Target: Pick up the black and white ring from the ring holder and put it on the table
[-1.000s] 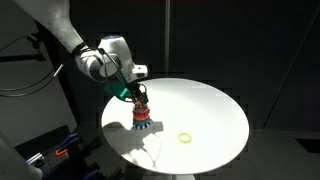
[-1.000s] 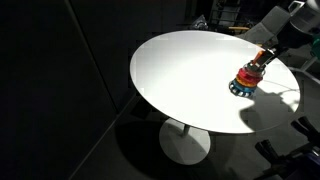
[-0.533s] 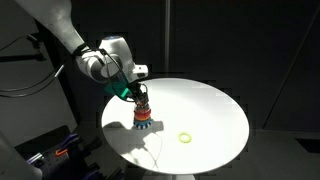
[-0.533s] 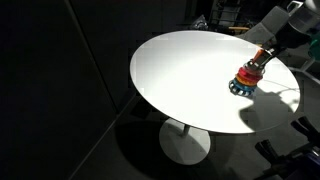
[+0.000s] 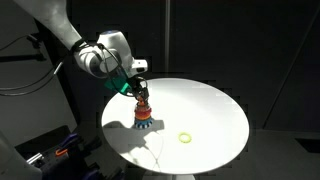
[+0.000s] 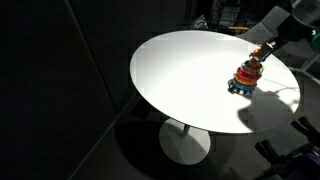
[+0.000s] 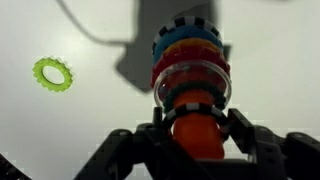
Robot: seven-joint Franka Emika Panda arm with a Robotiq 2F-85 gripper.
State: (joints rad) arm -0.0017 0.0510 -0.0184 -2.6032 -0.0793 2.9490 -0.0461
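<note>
One dark two-fingered gripper (image 7: 197, 128) hangs over the large round white table (image 5: 215, 105). Its fingers (image 7: 238, 128) are half closed against both sides of a black and white ring around the top of the small orange upright ring holder (image 7: 196, 143), gripping that ring. Several coloured toy rings (image 7: 188, 58) sit stacked around that peg. The flat toothed blue ring lies lowest, nearest the tabletop. Well apart on the table lies a yellow-green toothed ring (image 7: 53, 74).

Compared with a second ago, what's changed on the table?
The arm has risen slightly, the tool staying over the ring holder, its jaws gripping a black and white ring around the orange peg top. The holder and the yellow-green ring on the table stayed put.
</note>
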